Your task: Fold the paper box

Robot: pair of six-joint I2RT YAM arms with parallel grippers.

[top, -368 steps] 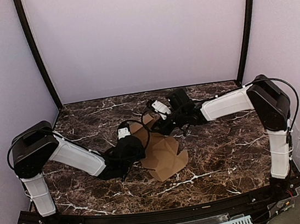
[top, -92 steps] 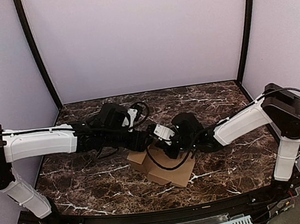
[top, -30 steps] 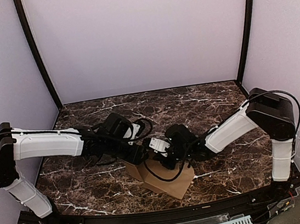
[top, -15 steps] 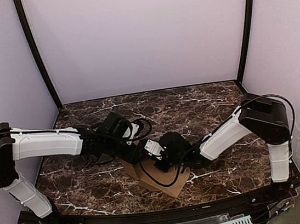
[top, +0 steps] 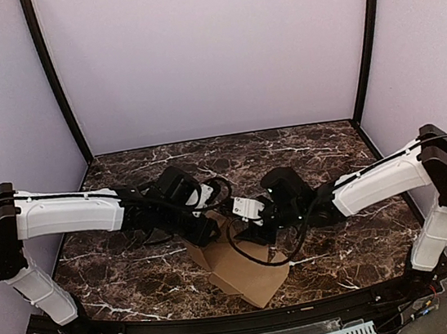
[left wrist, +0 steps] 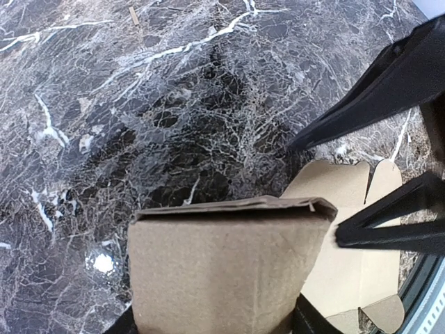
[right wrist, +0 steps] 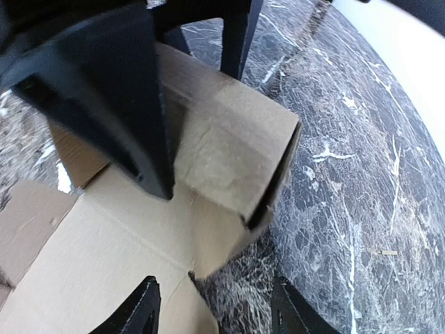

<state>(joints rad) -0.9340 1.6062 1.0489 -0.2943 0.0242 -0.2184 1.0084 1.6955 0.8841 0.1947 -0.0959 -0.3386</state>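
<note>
Pose: both reaching low, inward | left gripper [left wrist: 212, 320]: clamped on paper box [top: 255, 282] | right gripper [right wrist: 215, 298]: jaws apart

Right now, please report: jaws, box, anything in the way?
Left jaws shut on raised wall of paper box. Right jaws open over flat flaps. Left fingers close before right jaws.

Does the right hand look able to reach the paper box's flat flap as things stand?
Probably yes: the right hand, open, hangs close by the flat flap of the paper box, nothing between.
</note>
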